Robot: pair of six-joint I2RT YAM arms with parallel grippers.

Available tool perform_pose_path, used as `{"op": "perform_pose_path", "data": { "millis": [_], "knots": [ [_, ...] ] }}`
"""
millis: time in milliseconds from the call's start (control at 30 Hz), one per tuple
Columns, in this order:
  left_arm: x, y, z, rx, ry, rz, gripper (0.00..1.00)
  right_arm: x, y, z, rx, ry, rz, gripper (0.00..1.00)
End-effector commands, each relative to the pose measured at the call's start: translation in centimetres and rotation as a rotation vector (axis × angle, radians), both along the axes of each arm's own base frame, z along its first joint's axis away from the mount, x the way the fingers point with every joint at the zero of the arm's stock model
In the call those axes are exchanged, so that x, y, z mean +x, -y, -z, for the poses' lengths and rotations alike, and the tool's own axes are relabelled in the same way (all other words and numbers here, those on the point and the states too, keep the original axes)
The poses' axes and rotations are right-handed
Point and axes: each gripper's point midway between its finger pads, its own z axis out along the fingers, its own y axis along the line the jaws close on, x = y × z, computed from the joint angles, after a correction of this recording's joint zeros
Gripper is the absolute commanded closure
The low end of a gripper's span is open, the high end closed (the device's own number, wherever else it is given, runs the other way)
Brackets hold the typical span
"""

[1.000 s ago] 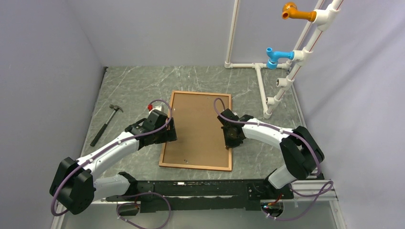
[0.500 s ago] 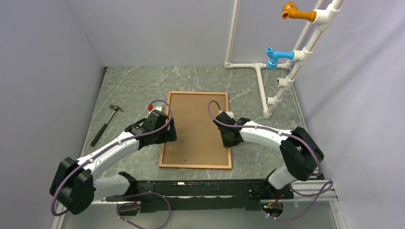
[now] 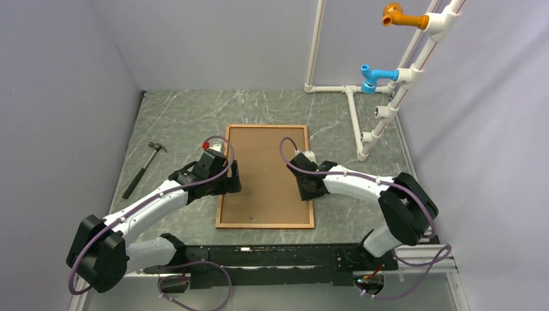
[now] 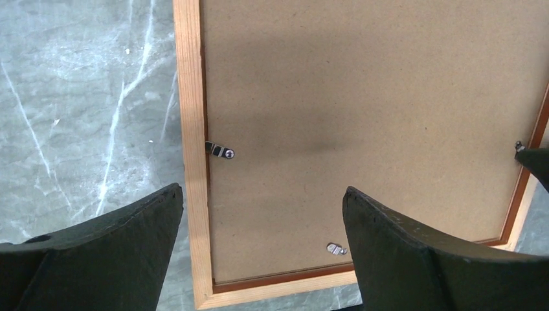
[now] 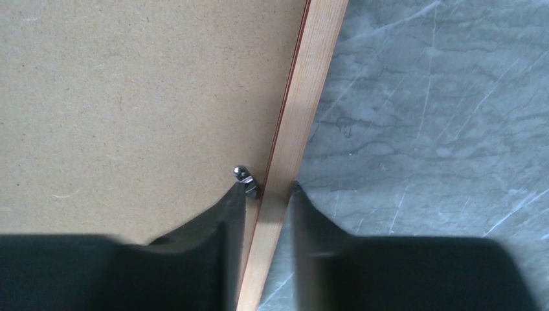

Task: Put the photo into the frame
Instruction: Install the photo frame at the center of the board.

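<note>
The frame (image 3: pixel 265 225) lies face down on the marble table, with the plain brown backing board (image 3: pixel 265 168) filling it. The photo is hidden. My left gripper (image 3: pixel 228 183) hovers open over the frame's left rail (image 4: pixel 189 129), one finger over the table and one over the board (image 4: pixel 362 97); a metal clip (image 4: pixel 220 151) sits between them. My right gripper (image 3: pixel 305 193) is opening around the frame's right rail (image 5: pixel 311 84), one finger inside by a clip (image 5: pixel 245 175) and one outside.
A hammer (image 3: pixel 144 168) lies on the table at the left. A white PVC pipe rack (image 3: pixel 362 116) with blue and orange fittings stands at the back right. Grey walls close in on both sides.
My right gripper has moved left with the right rail, and the frame's far end has swung left with it. The left gripper has stayed almost still.
</note>
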Motion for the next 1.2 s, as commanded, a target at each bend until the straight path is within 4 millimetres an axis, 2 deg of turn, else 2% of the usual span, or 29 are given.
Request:
{"op": "perform_pose_path", "data": {
  "millis": [0,67,100,233,333,500,667,833,1167],
  "knots": [
    [0.5,1.4,-1.2,-0.056,0.063,0.089,0.03,0.4,0.9,-1.1,-0.049,0.035,-0.001,0.51],
    [0.5,1.9,-1.4,-0.076,0.072,0.114,0.03,0.4,0.5,-1.4,-0.018,0.035,0.005,0.29],
    [0.4,1.9,-1.3,-0.076,0.072,0.116,0.03,0.3,0.3,-1.5,-0.001,0.035,0.008,0.21],
    [0.4,1.1,-1.1,-0.047,0.06,0.077,0.03,0.2,-0.3,-1.7,0.062,0.026,0.02,0.15],
    [0.2,-0.4,-0.5,0.013,0.031,0.005,0.04,0.4,-0.3,-1.9,0.11,0.024,0.037,0.12],
    [-0.1,-1.9,0.7,0.074,-0.015,-0.062,0.05,1.8,0.2,-2.4,0.21,0.019,0.073,0.02],
    [0.0,-1.7,1.9,0.058,-0.053,-0.069,0.06,4.6,0.7,-2.3,0.241,0.011,0.103,0.01],
    [0.0,-1.5,3.1,0.032,-0.082,-0.056,0.07,8.5,0.5,-2.3,0.259,0.014,0.12,0.01],
    [0.2,-0.6,3.5,-0.019,-0.087,-0.025,0.07,16.0,-0.2,-1.8,0.27,0.002,0.157,0.02]
  ]
}}
